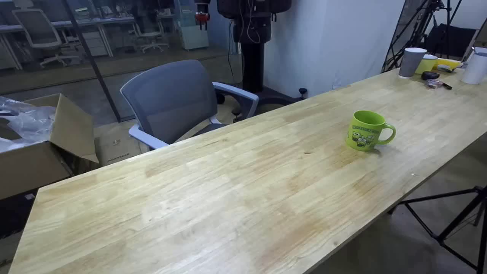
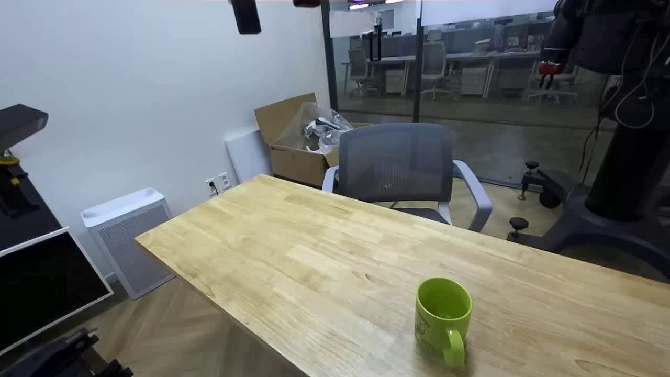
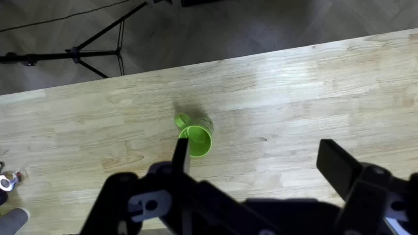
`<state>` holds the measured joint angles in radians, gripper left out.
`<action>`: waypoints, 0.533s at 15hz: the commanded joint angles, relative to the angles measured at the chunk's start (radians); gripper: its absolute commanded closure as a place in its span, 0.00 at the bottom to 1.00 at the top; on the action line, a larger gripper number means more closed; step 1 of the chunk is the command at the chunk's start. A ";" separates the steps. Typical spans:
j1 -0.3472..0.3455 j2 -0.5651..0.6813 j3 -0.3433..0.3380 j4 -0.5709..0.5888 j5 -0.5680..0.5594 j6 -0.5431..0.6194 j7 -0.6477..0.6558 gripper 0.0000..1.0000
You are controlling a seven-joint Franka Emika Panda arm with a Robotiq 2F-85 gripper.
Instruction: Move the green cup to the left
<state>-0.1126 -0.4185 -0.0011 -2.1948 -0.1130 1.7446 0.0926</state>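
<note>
The green cup (image 1: 364,131) stands upright on the wooden table (image 1: 228,198), with dark printed figures on its side. In an exterior view its handle points right; in an exterior view the cup (image 2: 442,314) has its handle toward the camera. In the wrist view the cup (image 3: 199,140) is left of the middle. My gripper (image 3: 254,143) is wide open and empty, above the table. Its left fingertip covers part of the cup's left rim in that view, with no contact visible. Two dark fingertip shapes at the top edge of an exterior view look like my gripper (image 2: 277,17).
A grey cup (image 1: 412,62), a yellow-green cup (image 1: 427,64), a yellow object (image 1: 447,64) and a white cup (image 1: 475,68) stand at one table end. A chair (image 1: 171,99) stands against the long edge. A cardboard box (image 2: 298,162) sits beyond the opposite end.
</note>
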 commanded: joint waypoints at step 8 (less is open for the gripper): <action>0.027 -0.002 -0.015 0.006 -0.005 -0.035 -0.032 0.00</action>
<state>-0.1020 -0.4170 -0.0076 -2.1969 -0.1125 1.7307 0.0685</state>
